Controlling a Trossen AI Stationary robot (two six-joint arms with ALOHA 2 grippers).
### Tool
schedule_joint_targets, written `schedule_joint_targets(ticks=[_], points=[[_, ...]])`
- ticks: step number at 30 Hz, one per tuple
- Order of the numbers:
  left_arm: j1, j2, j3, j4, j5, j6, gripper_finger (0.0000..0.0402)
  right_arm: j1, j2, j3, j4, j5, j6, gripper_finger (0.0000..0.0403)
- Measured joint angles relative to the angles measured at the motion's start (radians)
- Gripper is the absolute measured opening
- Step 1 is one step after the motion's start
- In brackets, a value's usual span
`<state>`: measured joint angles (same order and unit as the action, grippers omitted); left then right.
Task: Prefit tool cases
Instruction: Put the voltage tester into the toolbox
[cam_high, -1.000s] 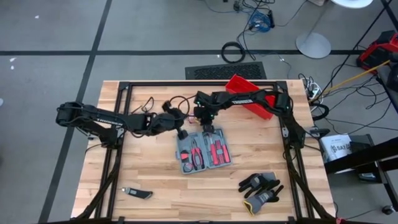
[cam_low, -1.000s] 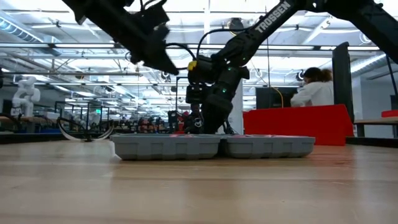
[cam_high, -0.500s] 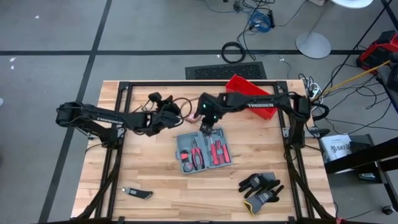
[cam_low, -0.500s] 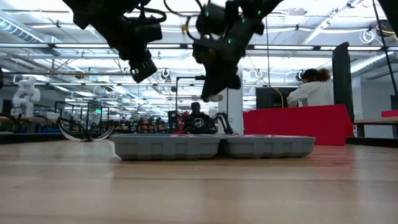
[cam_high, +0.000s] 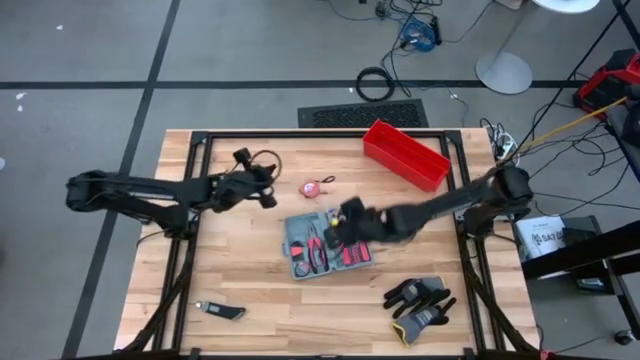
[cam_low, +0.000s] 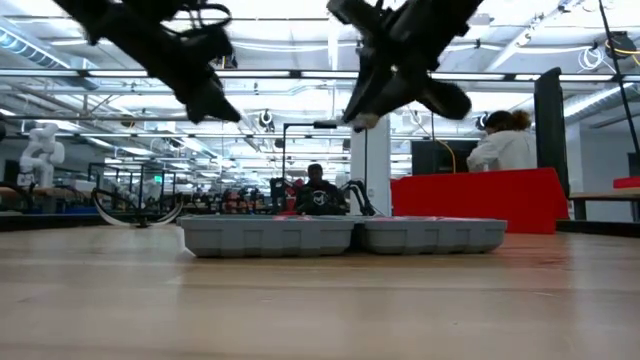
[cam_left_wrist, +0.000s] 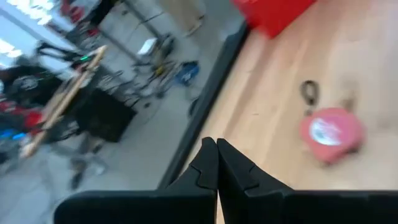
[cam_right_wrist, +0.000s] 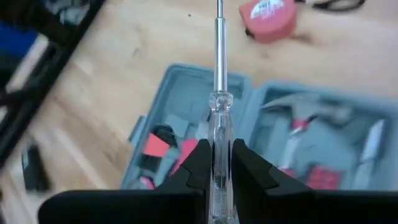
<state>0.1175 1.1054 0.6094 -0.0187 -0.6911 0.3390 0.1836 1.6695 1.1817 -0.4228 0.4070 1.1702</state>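
Grey tool case (cam_high: 326, 243) open, 1 screwdriver (cam_right_wrist: 219, 99)

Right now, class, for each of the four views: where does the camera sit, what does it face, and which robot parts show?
High: overhead, looking down; both arms, open tool case.
Low: table height, facing the room; case, arms above.
Left wrist: past the shut left gripper; red tape measure.
Right wrist: right gripper holding a screwdriver over the case.
Wrist views share the tape measure.
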Motion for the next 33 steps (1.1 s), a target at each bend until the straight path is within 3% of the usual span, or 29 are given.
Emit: schedule_joint_targets(ticks=[4,8,13,18,27,33], points=[[0.000,-0.132,-0.066,0.013,0.097,-0.001,0.0000,0.096,0.124,0.019,0.073,0.152,0.175,0.0032],[0.000,-0.253,-0.112,-0.016,0.149,-0.002,0.0000,0.139,0.257,0.156,-0.006,0.169,0.272,0.0032],[-0.002,-0.358,-0.131,-0.093,0.264,-0.020,0.0000,0.137,0.378,0.362,-0.310,0.119,0.357,0.0032],[-0.002,-0.383,-0.131,-0.125,0.297,-0.072,0.0000,0.134,0.441,0.523,-0.551,0.082,0.397,0.0032],[-0.001,-0.381,-0.131,-0.145,0.329,-0.097,0.0000,0.125,0.460,0.563,-0.628,-0.043,0.421,0.0032],[-0.002,-0.381,-0.131,-0.150,0.349,-0.097,0.0000,0.118,0.473,0.560,-0.672,-0.064,0.405,0.0032]])
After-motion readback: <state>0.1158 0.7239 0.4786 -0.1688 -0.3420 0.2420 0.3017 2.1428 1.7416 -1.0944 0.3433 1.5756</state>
